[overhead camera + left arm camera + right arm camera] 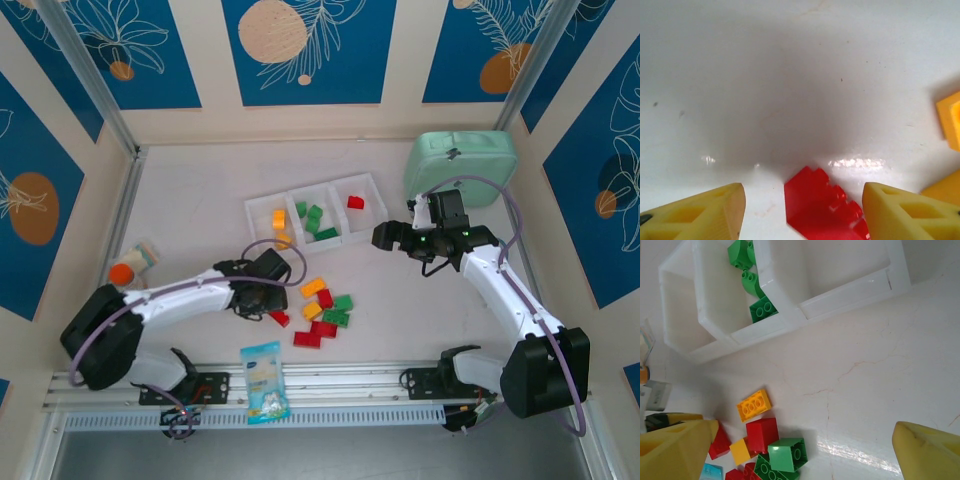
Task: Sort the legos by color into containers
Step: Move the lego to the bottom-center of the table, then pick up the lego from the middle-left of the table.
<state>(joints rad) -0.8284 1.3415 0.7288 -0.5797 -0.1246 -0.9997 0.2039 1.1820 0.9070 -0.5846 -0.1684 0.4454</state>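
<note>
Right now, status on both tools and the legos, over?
Left tool open, straddling red lego on table. Right tool open, empty, near tray. Loose legos unsorted; nothing seen blocking tray.

A mint-green rounded case sits at the far right of the white table. A blue-and-white snack packet lies at the near edge, overlapping the metal rail. A small orange-topped object rests by the left wall.
</note>
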